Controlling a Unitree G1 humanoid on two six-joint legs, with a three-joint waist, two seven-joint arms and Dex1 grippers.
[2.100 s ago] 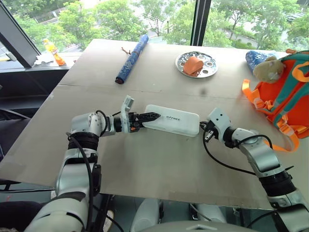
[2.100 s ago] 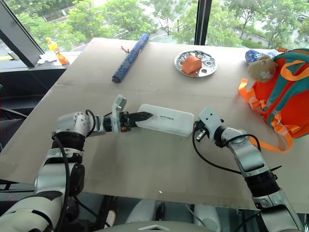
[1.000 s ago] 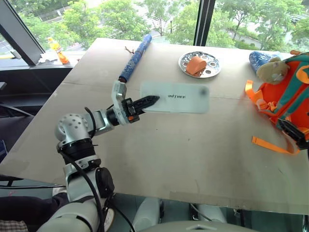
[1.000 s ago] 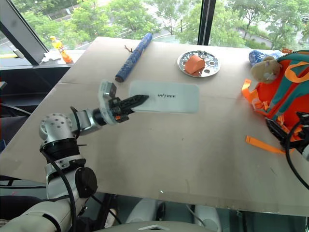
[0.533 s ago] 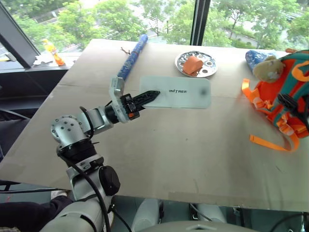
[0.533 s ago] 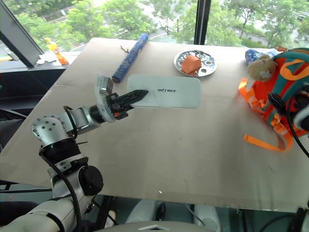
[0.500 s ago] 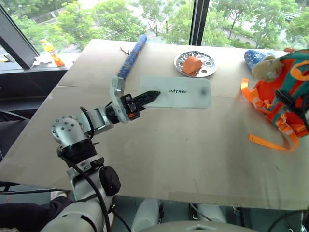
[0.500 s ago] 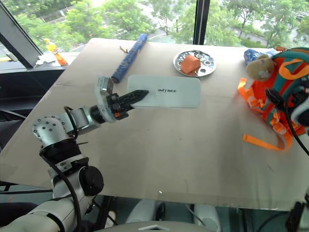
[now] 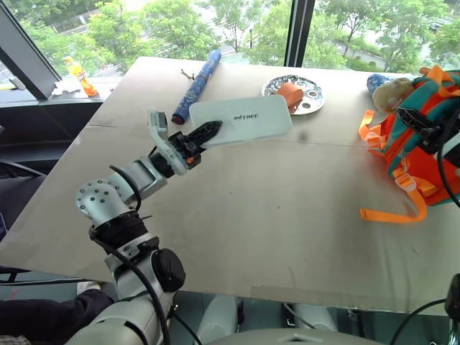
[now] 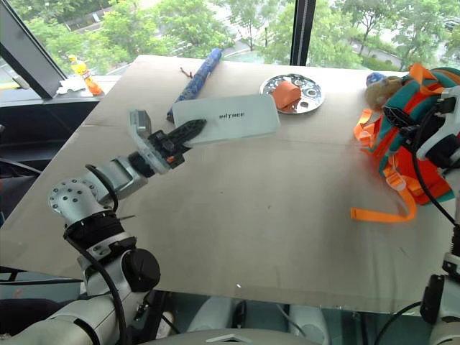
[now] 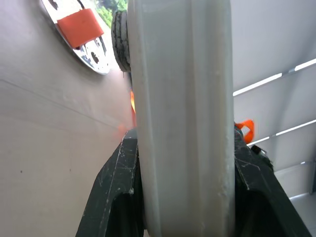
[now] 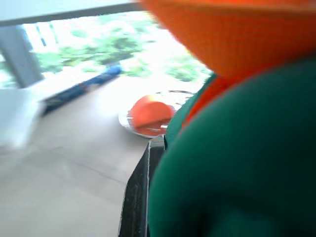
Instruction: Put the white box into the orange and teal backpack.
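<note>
At far left I see an orange bottle (image 9: 75, 74) on the ledge outside the tabletop (image 9: 237, 208), a pale board running to the window, beyond which green trees stand. A blue rolled object (image 9: 196, 85) lies at the far left part of the board. My left gripper (image 9: 206, 131) is clamped on one short end of the white box (image 9: 241, 119), which hangs clear of the surface with its lettered lid up and its far corner overlapping the round metal plate (image 9: 310, 99); whether box and plate touch I cannot tell. In the left wrist view the box (image 11: 182, 113) shows edge-on between the two black fingers (image 11: 116, 190), which press against its faces. The plate carries an orange piece (image 9: 290, 92), partly covered by the box. At right, the orange and teal backpack (image 9: 417, 154) stands cut off by the frame edge, a tan plush toy (image 9: 392, 92) at its top and an orange strap (image 9: 392, 214) trailing on the board. My right gripper (image 9: 420, 126) sits against the backpack's teal upper panel, pinched together on the fabric; in the right wrist view the fabric (image 12: 237, 163) blocks only one of the fingers.
</note>
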